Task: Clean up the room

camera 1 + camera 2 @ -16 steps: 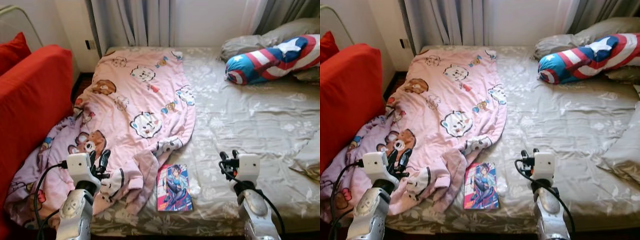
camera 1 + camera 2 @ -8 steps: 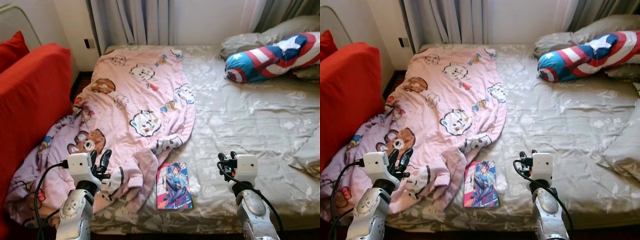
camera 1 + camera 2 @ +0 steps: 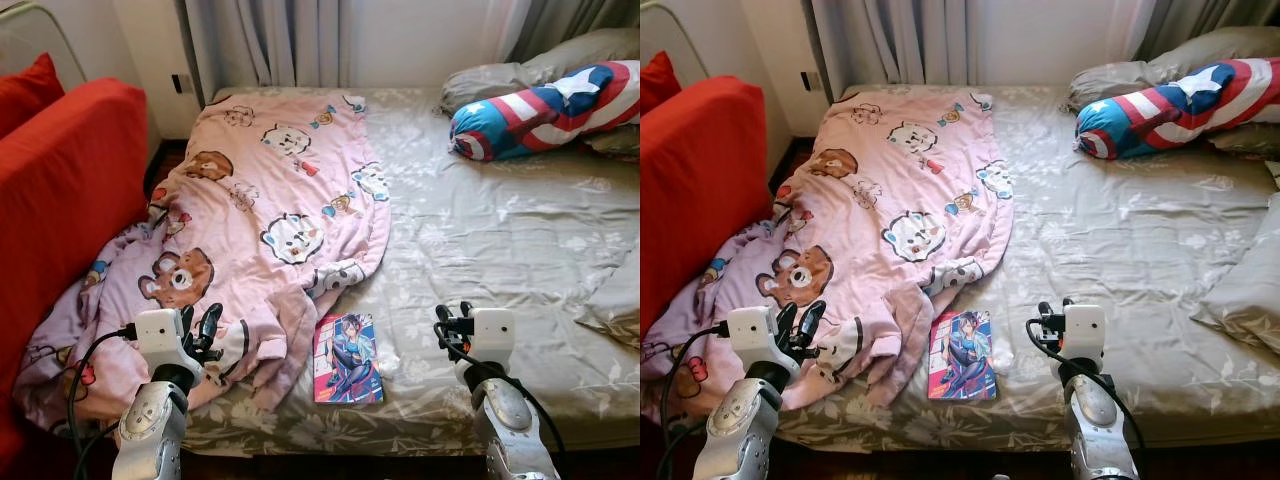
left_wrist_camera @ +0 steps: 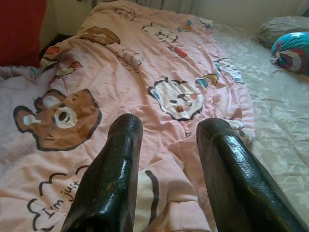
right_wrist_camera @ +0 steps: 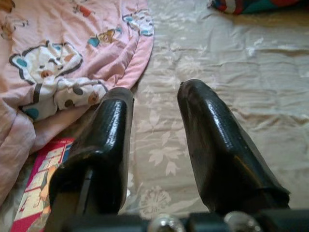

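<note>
A: Where does the left claw (image 3: 198, 326) stand?
B: Above the near end of the pink cartoon blanket (image 3: 270, 215), its two black fingers (image 4: 108, 183) spread apart with nothing between them.

A: And the right claw (image 3: 452, 321)?
B: Over the bare grey floral sheet (image 3: 500, 250) near the foot of the bed, fingers parted too, holding nothing.

A: What lies between the two?
B: A comic book (image 3: 347, 358), flat on the sheet, just beside the blanket's lower edge.

A: Farther out?
B: The blanket runs up the bed's left side and spills toward the red sofa (image 3: 65, 190). A striped star cushion (image 3: 545, 105) lies at the far right against grey pillows (image 3: 500, 80), and curtains (image 3: 270, 40) hang behind the bed
</note>
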{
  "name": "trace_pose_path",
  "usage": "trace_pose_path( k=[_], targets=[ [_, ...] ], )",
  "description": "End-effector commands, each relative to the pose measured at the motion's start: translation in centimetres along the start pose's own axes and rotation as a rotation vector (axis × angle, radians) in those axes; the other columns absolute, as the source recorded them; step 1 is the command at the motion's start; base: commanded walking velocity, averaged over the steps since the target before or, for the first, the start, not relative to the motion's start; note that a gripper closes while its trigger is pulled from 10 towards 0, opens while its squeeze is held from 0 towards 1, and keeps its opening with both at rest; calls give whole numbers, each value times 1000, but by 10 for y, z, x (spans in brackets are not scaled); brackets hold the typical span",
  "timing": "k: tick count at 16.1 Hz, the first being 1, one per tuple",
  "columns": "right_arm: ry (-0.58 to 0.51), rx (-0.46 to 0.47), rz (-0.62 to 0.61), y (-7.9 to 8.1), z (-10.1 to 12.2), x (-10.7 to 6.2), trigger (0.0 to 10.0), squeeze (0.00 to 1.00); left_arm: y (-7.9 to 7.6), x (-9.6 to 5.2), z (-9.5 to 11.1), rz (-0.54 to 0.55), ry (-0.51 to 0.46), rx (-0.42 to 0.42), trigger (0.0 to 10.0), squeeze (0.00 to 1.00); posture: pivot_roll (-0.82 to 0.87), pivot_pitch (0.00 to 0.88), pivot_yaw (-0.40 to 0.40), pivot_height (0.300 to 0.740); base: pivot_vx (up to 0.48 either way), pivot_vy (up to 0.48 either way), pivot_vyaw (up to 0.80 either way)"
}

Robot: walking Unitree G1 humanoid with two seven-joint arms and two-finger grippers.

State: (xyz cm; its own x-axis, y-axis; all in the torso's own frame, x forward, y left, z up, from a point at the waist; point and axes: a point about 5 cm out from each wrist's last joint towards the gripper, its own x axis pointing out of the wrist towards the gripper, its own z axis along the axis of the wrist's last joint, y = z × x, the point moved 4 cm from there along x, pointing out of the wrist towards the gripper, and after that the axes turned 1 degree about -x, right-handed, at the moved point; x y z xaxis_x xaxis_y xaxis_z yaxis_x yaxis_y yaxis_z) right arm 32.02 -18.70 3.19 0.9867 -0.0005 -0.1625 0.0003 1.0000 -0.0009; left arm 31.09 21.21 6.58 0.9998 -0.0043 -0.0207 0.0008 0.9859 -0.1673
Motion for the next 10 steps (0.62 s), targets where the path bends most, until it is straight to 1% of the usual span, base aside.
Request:
trace_pose_path(
  k=[1,3,5,10],
  targets=[
    [0,-3,-3,0,1,0,10000,0,4,-2,3,9,-1,9,10000,0,-29,124,-27,657,0,0,0],
    [-27,4,-1,0,5,-1,10000,0,3,-2,2,8,0,7,10000,0,-28,126,-27,657,0,0,0],
    [-25,-11,3,1,6,-1,10000,0,2,-3,2,6,1,8,10000,0,-30,129,-26,657,0,0,0],
    [-25,-7,6,3,6,0,10000,0,9,-5,3,10,5,35,10000,0,-26,131,-25,657,0,0,0]
  ],
)
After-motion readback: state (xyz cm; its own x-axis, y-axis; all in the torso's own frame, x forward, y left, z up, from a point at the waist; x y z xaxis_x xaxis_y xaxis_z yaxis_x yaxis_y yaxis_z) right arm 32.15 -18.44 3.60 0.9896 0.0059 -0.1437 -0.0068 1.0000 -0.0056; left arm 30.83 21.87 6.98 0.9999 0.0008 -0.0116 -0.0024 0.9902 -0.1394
